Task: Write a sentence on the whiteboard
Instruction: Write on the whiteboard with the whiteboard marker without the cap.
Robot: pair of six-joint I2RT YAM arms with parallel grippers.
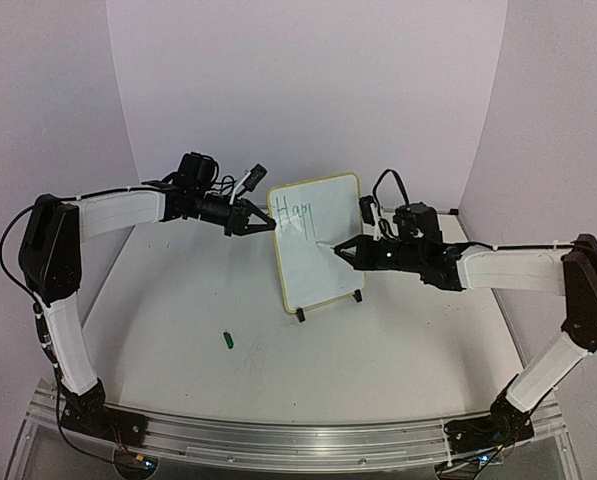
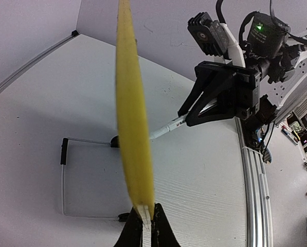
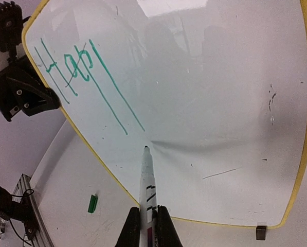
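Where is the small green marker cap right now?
In the top view the small green cap lies on the white table, left of centre, apart from and in front of the yellow-framed whiteboard's lower left corner.

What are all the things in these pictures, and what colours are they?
Whiteboard: one, white with a yellow frame, standing mid-table on black feet.
Writing: green, begins "Hap", top left of the board.
Marker: one, white, tip at the board.
Cap: one, green, lying on the table before the board.
Table: one, white.
Rail: one, silver, near edge.
Left arm, right arm: white and black, at the sides.
Left fingers: black, shut on the whiteboard's edge.
Right fingers: black, shut on the marker.
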